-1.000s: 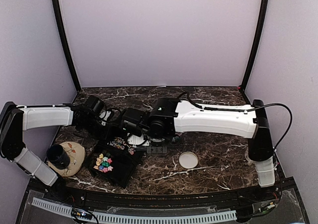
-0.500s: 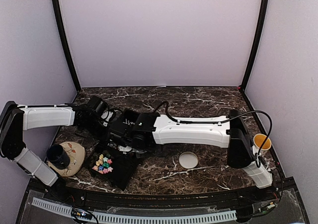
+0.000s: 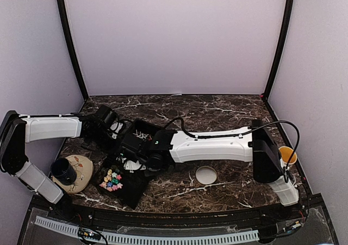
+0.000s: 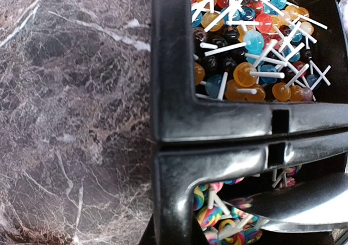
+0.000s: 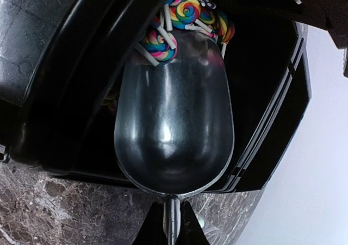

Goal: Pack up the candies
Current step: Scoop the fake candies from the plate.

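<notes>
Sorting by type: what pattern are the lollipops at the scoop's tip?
Rainbow swirls on the lollipops, with white sticks, beside the scoop; clearest in the right wrist view.

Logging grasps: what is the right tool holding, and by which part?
The right tool holds the metal scoop by its thin handle, just behind the bowl.

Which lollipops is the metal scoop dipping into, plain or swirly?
The rainbow-swirl lollipops: the scoop lies in their bin. The plain single-colour ones fill the neighbouring bin.
</notes>
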### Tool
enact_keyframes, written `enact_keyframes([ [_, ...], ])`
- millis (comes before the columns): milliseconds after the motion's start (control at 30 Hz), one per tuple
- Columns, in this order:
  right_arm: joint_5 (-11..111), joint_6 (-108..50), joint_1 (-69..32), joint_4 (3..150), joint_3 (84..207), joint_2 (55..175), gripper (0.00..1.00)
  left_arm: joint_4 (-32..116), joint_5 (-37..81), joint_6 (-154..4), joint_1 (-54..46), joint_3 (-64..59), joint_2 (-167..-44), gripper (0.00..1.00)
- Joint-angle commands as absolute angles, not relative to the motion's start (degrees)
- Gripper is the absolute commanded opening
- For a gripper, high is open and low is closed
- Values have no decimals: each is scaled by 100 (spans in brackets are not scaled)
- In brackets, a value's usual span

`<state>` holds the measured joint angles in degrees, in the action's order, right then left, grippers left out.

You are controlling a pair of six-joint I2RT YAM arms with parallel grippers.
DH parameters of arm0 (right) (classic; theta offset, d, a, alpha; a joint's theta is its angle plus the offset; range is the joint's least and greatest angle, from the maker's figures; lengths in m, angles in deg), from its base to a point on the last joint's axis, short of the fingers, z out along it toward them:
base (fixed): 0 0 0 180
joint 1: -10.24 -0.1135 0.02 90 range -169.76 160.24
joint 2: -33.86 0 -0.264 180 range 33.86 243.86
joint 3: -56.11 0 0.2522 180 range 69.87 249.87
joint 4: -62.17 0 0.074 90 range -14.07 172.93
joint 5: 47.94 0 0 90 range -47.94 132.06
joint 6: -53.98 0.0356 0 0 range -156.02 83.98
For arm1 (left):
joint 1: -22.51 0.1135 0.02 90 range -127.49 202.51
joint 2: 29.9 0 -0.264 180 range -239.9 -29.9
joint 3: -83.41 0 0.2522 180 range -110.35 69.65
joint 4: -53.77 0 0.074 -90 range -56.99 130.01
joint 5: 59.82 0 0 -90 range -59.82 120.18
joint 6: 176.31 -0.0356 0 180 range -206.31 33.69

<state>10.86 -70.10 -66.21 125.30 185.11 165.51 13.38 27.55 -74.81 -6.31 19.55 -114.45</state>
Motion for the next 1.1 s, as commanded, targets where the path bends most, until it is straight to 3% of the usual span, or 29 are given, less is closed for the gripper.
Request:
enact_keyframes([
  [0, 2987, -7357, -6605, 12233, 17989, 16735, 0, 1945, 2131, -7363, -691, 1712, -10994, 0],
  [333, 4542, -6466, -6075, 11338, 17722, 16825, 0, 2157, 1875, -7340, -688, 1809, -10784, 0],
  [567, 5721, -6265, -5753, 10441, 16897, 16200, 0, 2308, 1781, -7390, -686, 1896, -10605, 0],
  [800, 5644, -6827, -5727, 10687, 16644, 15895, 0, 2286, 1788, -7393, -684, 1881, -10627, 0],
  [1067, 5564, -5909, -5526, 9041, 15726, 15495, 0, 2152, 1988, -7317, -673, 1883, -10706, 0],
])
